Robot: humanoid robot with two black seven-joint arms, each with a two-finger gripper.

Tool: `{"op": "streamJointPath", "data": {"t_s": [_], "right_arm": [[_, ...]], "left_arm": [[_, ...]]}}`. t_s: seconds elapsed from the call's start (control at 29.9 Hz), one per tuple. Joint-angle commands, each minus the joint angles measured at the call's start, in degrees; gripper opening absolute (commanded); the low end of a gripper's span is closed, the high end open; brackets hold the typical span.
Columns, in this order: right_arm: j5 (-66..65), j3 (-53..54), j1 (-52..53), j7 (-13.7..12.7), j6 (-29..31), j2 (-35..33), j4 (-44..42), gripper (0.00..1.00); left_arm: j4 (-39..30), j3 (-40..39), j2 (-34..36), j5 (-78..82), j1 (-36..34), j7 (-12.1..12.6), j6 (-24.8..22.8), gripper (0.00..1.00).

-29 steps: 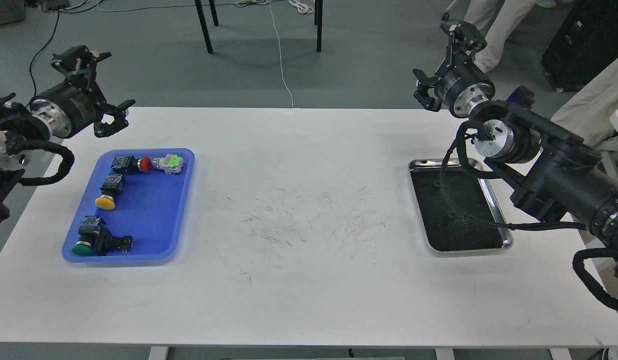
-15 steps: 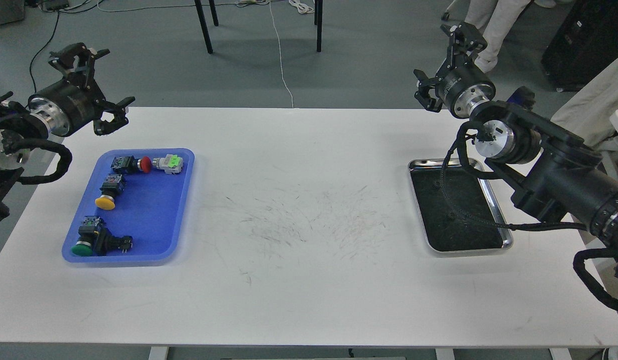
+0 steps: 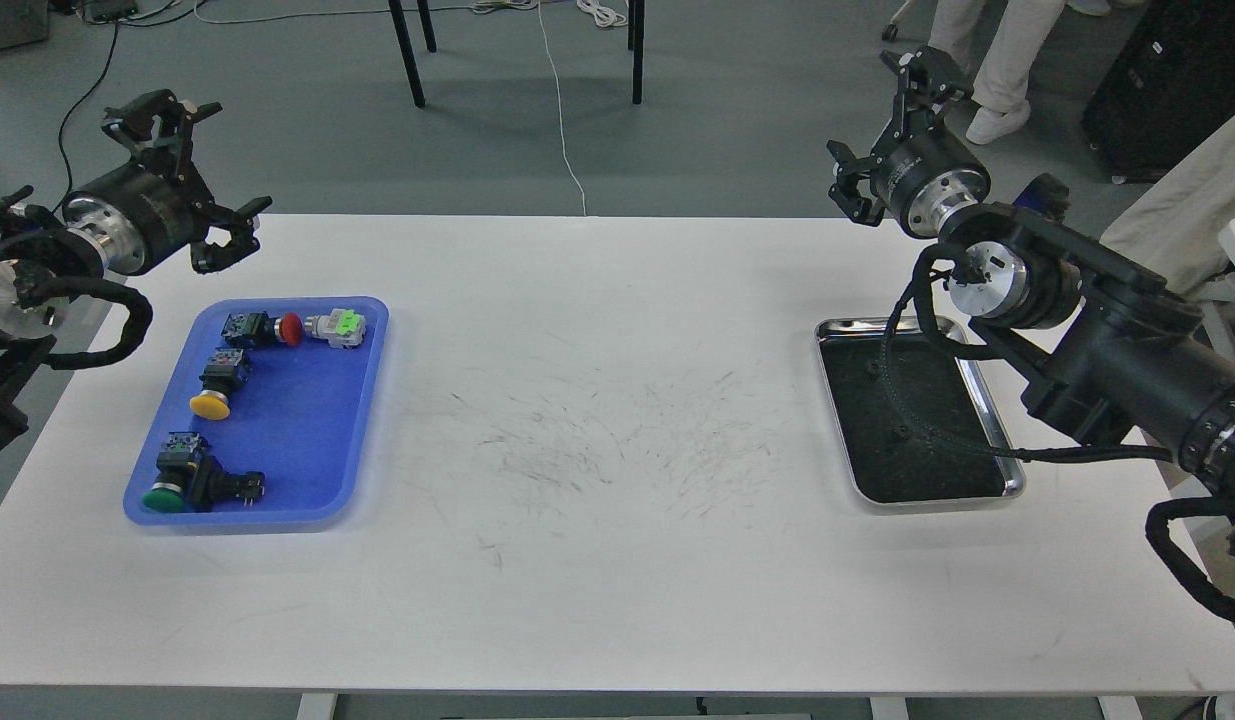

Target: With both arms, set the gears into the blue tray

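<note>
The blue tray [image 3: 307, 420] lies on the left of the white table and holds push-button switches. Two tiny dark gears show faintly on the dark inside of the steel tray [image 3: 989, 415] at the right. My left gripper [image 3: 199, 168] hangs open in the air over the table's back left corner, behind the blue tray, with nothing in it. My right gripper [image 3: 880, 125] is open too, raised beyond the table's back edge behind the steel tray, and empty. Black cables of the right arm cross over the steel tray.
In the blue tray are a red-capped switch [image 3: 267, 328], a green-and-white part [image 3: 341, 326], a yellow-capped switch [image 3: 217, 388] and a green-capped switch [image 3: 182, 483]. The table's middle shows only scuff marks [image 3: 617, 440]. Chair legs and a person's legs stand behind.
</note>
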Motion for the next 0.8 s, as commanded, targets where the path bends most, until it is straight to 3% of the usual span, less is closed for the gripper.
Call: {"op": "streamJointPath", "data": {"t_s": [0.0, 0.3, 0.53, 0.77], "right_arm": [[0.00, -0.11, 0.18, -0.39, 0.00, -1.05, 0.17, 0.99], [0.00, -6.16, 1.06, -1.62, 0.00, -6.67, 3.94, 0.99], [0.09, -16.79, 5.18, -2.94, 0.17, -13.87, 7.90, 0.99], [-0.96, -30.31, 13.09, -2.51, 0.88, -21.25, 12.21, 0.99]], "left_arm": [[0.00, 0.10, -0.01, 0.11, 0.00, 0.00, 0.01, 0.99], [0.09, 0.28, -0.27, 0.19, -0.18, 0.00, 0.01, 0.99], [0.09, 0.28, -0.36, 0.19, -0.18, 0.00, 0.01, 0.99], [0.09, 0.02, -0.45, 0.19, -0.18, -0.09, -0.08, 0.99]]}}
